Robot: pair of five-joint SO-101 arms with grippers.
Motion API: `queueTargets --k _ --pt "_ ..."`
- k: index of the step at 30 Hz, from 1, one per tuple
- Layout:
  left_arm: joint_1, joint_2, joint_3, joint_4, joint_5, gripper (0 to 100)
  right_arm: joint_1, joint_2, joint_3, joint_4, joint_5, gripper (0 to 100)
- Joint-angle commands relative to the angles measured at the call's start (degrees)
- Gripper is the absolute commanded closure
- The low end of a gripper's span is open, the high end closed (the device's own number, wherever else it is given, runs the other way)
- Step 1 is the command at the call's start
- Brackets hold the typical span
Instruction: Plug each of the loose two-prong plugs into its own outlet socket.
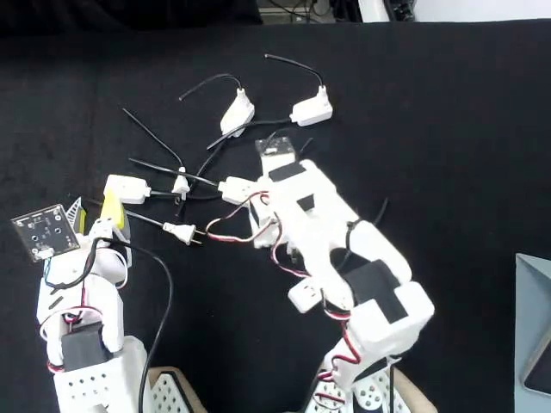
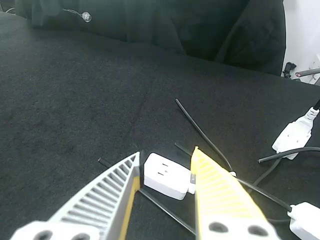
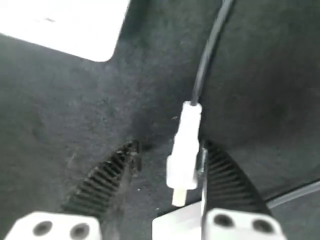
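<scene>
The left claw (image 2: 166,153) stands partly open low over the black table (image 1: 448,129). Its grey and yellow fingers sit on either side of a white outlet socket (image 2: 165,181) with two slots showing, and the socket lies just beside the yellow finger. In the high view this socket (image 1: 127,188) is at the left. A loose two-prong plug (image 1: 179,231) lies near it on the cloth, prongs pointing right. The right claw (image 3: 170,150) is partly open around a small white plug (image 3: 184,145) on a black cord (image 3: 207,60). This plug rests against one finger and is apart from the other. A second socket (image 1: 237,112) and a third socket (image 1: 312,109) lie farther back, side by side.
</scene>
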Motion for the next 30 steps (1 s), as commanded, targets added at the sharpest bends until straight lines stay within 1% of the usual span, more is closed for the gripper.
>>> queueTargets --k 1,3,7,9,12,18,21,27,30 --pt "0.04 -0.35 -0.48 -1.58 -0.53 83 2.29 -0.22 -0.57 0.18 -0.26 81.3" --pt "0.04 -0.35 -0.48 -1.58 -0.53 83 2.29 -0.22 -0.57 -0.26 -0.26 85.8" --pt "0.04 -0.35 -0.48 -1.58 -0.53 83 2.9 -0.22 -0.4 -3.25 -0.26 98.9" --pt "0.04 -0.35 -0.48 -1.58 -0.53 83 4.22 -0.22 -0.4 -3.69 -0.26 97.7" --pt "0.04 -0.35 -0.48 -1.58 -0.53 83 5.71 -0.57 -0.57 -3.69 -0.26 98.7" --pt "0.13 -0.35 -0.48 -1.58 -0.53 83 5.54 -2.51 -0.57 -2.55 -0.18 98.7" --pt "0.31 -0.35 -0.57 -1.58 -0.53 83 5.27 -8.48 -0.48 0.44 -0.18 98.7" --pt "6.81 -0.35 -0.4 -1.58 -0.62 83 2.11 -24.75 4.62 2.2 0.26 98.7" --pt "9.19 -0.35 -0.57 -1.67 -0.62 83 -0.35 -32.75 8.48 2.2 4.22 98.7"
